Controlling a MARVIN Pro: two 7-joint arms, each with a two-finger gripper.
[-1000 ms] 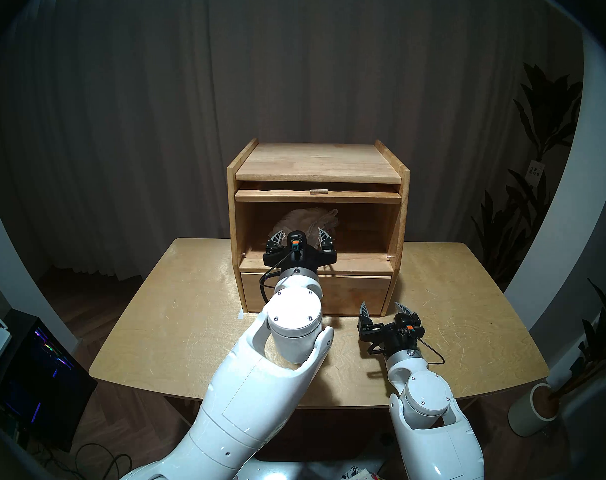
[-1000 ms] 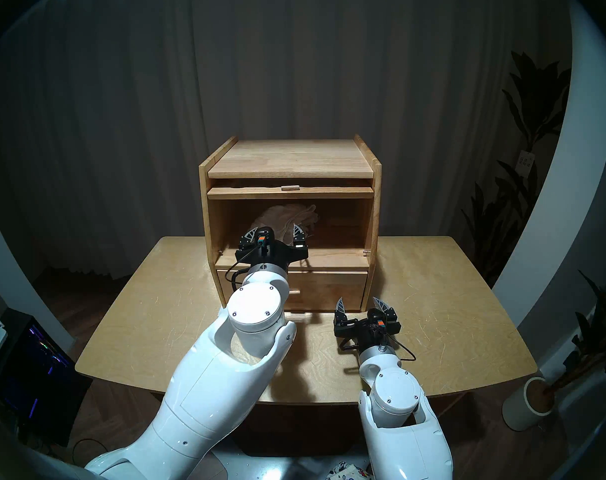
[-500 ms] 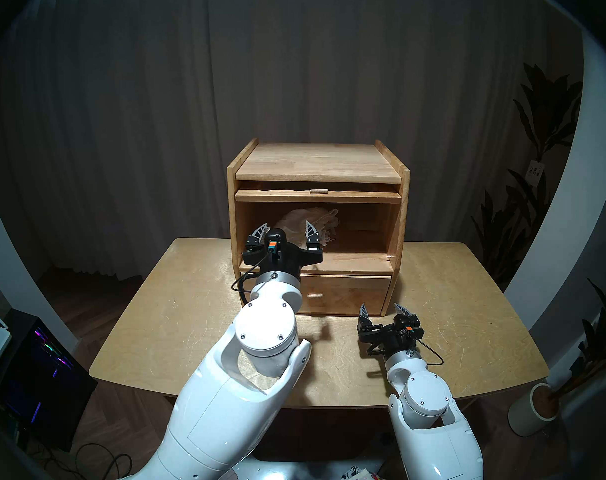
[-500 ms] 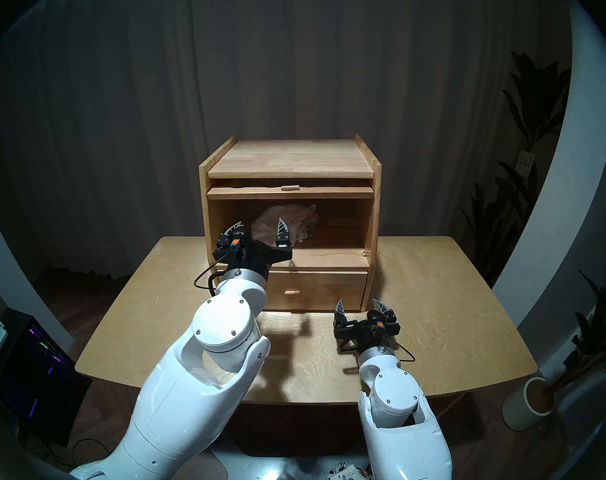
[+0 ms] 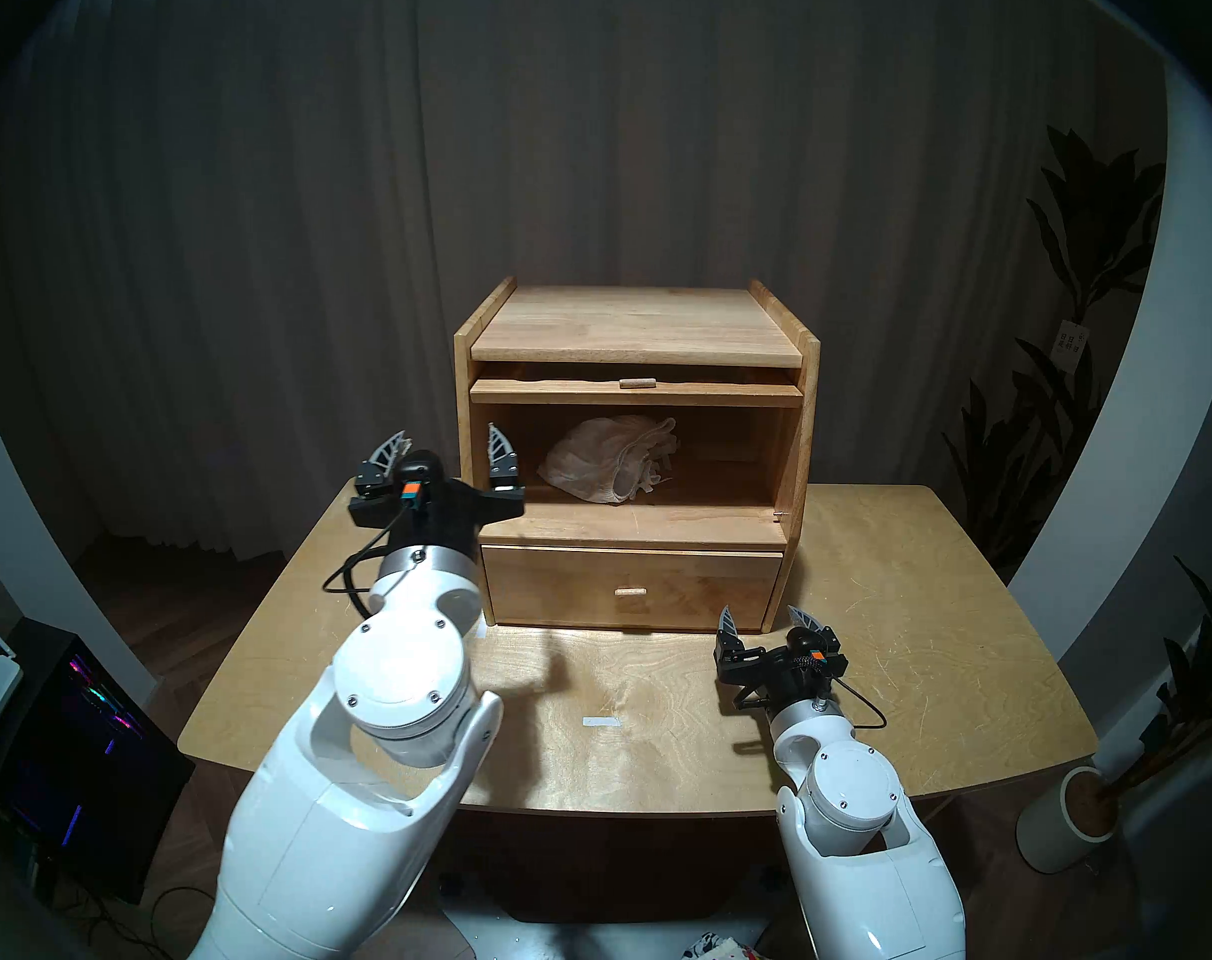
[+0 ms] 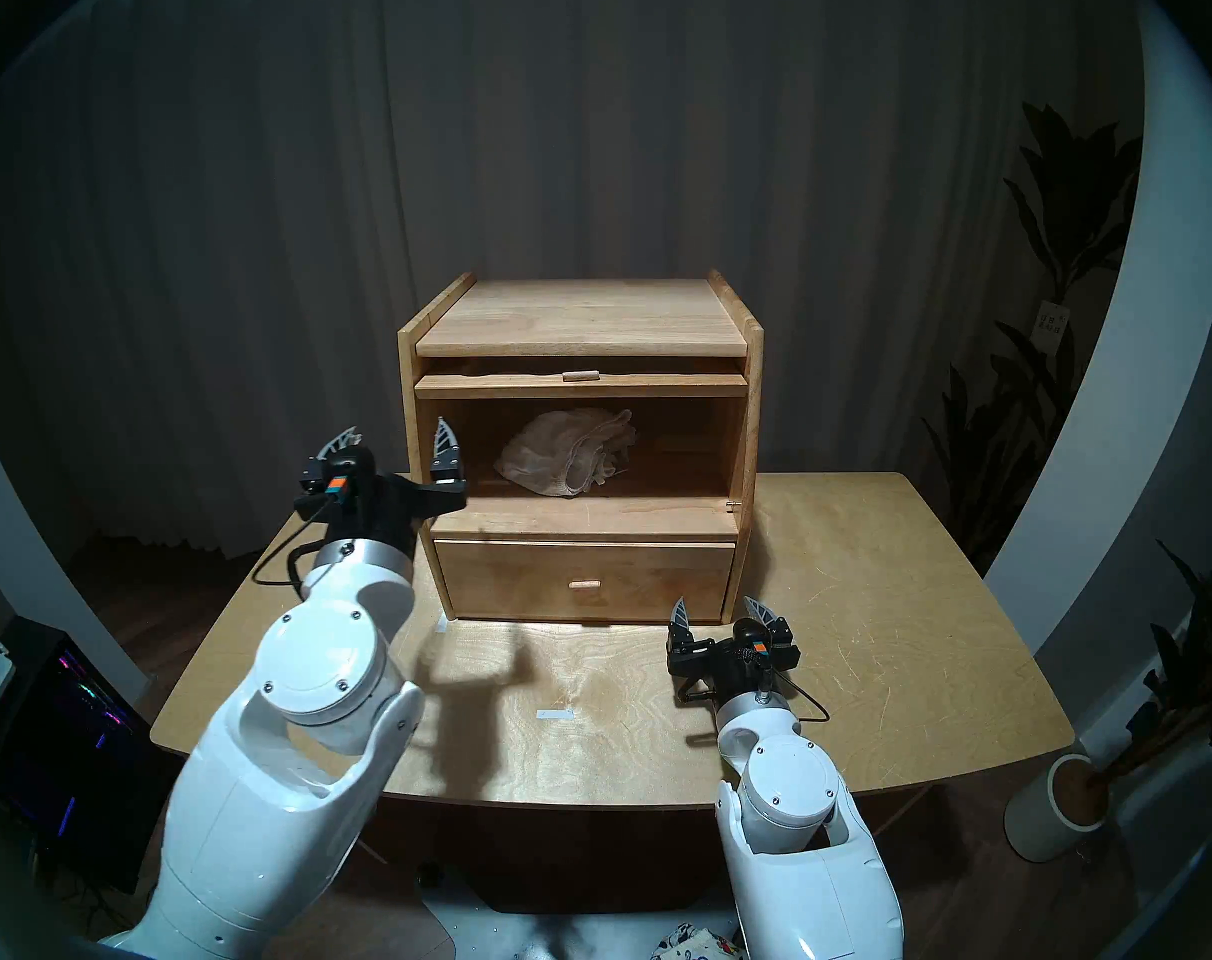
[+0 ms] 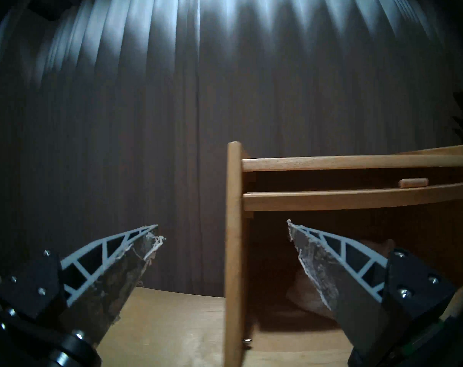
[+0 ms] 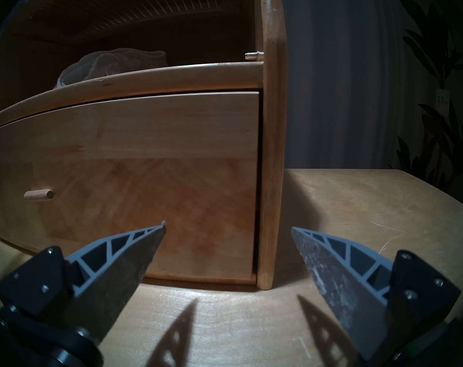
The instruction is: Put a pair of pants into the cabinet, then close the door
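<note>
While the pants [image 5: 606, 460] lie crumpled on the floor of the cabinet [image 5: 634, 328] upper compartment, left of centre, our left hand [image 5: 443, 446] hovers wide and empty at the cabinet's left front edge, clear of them. Their bunched waistband points right, long axis across the compartment. Our right hand [image 5: 762, 619] spreads empty above the desk [image 5: 935, 626], near the drawer's right corner.
</note>
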